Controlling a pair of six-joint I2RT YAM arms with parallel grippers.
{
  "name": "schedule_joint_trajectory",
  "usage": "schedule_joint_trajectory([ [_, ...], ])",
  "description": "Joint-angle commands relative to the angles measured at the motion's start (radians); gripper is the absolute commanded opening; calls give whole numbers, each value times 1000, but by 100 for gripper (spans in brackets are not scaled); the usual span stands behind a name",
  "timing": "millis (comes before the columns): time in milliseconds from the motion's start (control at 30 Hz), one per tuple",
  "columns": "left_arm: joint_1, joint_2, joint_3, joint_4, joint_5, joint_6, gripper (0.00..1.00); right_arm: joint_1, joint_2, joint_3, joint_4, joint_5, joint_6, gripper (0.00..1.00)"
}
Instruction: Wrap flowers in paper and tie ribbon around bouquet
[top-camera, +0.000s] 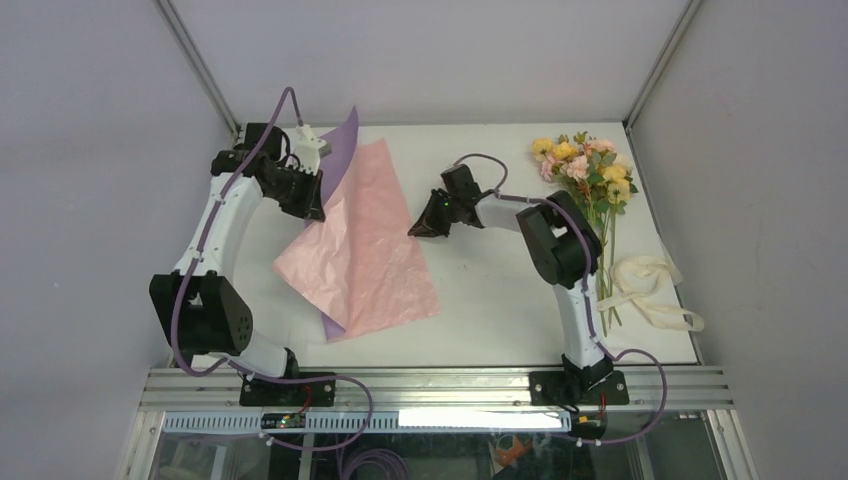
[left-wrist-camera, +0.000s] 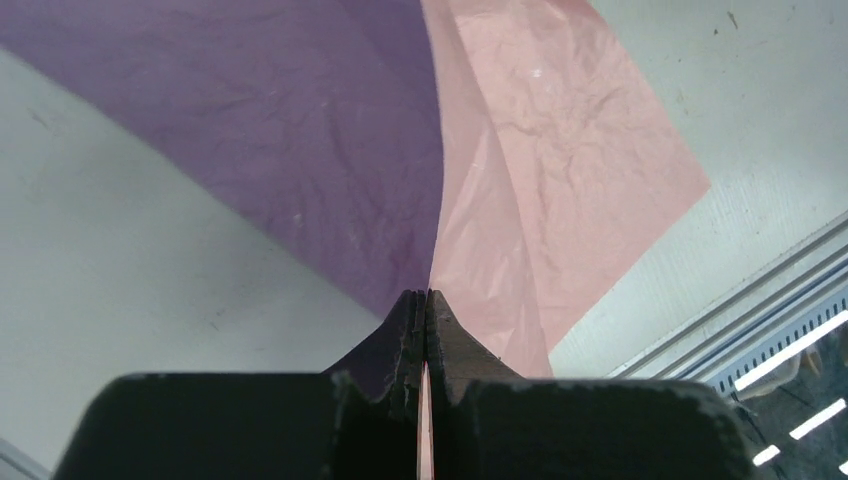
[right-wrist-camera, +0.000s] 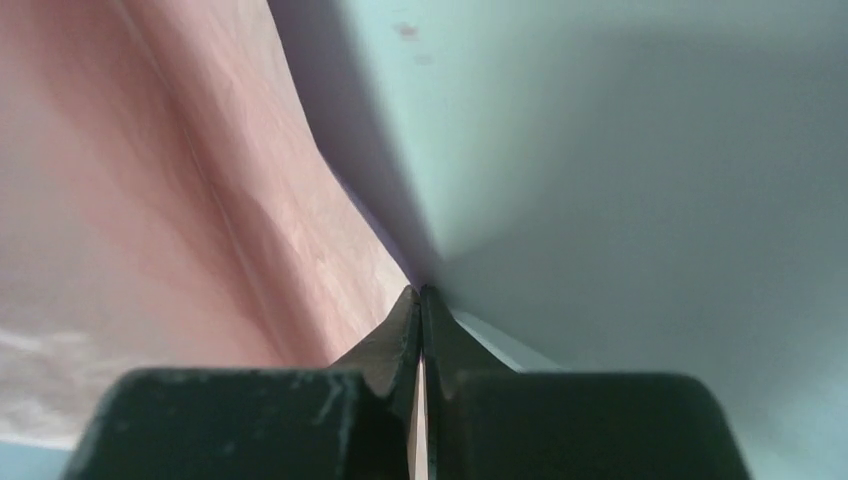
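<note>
**Jaws shut on two edges of the sheet**

The left gripper (left-wrist-camera: 426, 300) has its jaws pressed fully together on the left edge of the paper (top-camera: 360, 250), a thin, crinkly sheet that is lilac-purple on one face and pale pink on the other. That edge is held up off the white table (top-camera: 480, 300).

The right gripper (right-wrist-camera: 420, 295) is also closed tight, apparently pinching the paper's right edge. If the arms pull apart, so thin a sheet could tear or slip free.

The paper lies mostly pink face up on the table's left half and is finely creased. The artificial yellow, pink and white flowers (top-camera: 585, 165) and the limp cream ribbon (top-camera: 650, 285) lie well apart at the right.
</note>
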Motion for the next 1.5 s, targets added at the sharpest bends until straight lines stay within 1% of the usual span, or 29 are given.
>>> schedule_joint_trajectory([
  [0,19,-100,77,45,-36,16,0,-95,-233,-158,15,237,16,0],
  [133,31,-103,70,80,-84,9,0,-157,-459,-388,-7,320,-20,0],
  [200,31,-86,61,108,-113,-2,0,-174,-578,-476,-82,385,-41,0],
  [233,31,-71,63,122,-134,-12,0,-178,-640,-516,-147,429,-54,0],
  [333,32,15,89,168,-210,-43,0,-181,-817,-628,-255,528,-39,0],
  [433,31,173,165,190,-297,-50,0,-178,-943,-723,-319,518,7,0],
  [567,18,346,298,173,-387,-20,0,-179,-1032,-749,-420,528,-4,0],
  [667,0,435,380,139,-413,16,0,-182,-1016,-698,-546,525,-29,0],
  [733,-14,483,422,114,-446,40,0,-182,-1003,-687,-588,510,-33,0],
  [833,-27,507,432,102,-467,59,0,-184,-992,-650,-644,526,-68,0],
  [867,-27,506,425,100,-464,55,0,-186,-989,-628,-670,537,-83,8],
  [933,-27,500,415,91,-454,54,0,-193,-989,-576,-727,561,-106,29],
  [967,-27,496,409,83,-449,58,8,-202,-993,-550,-755,577,-120,44],
  [1000,-27,492,404,80,-447,61,24,-209,-998,-522,-782,597,-136,51],
  [1033,-27,490,400,79,-447,65,45,-225,-1003,-490,-808,619,-154,55],
  [1067,-27,487,402,77,-450,69,68,-252,-1009,-450,-836,644,-177,56],
  [1100,-27,484,410,75,-463,70,86,-275,-1011,-410,-857,667,-211,57],
  [1133,-27,478,425,73,-482,64,98,-302,-1007,-365,-883,703,-256,57],
  [1233,-27,421,504,48,-560,8,99,-416,-936,-205,-956,761,-438,57],
  [1267,-27,385,519,48,-581,-19,99,-461,-879,-150,-997,776,-486,55],
  [1300,-27,335,521,49,-587,-46,99,-493,-812,-101,-1050,803,-525,50],
  [1333,-29,285,512,48,-555,-58,99,-523,-738,-49,-1096,834,-550,43],
  [1367,-33,236,496,49,-519,-58,99,-550,-677,-17,-1117,850,-571,39],
  [1467,-52,96,398,27,-429,-11,99,-615,-550,44,-1077,838,-613,36],
])
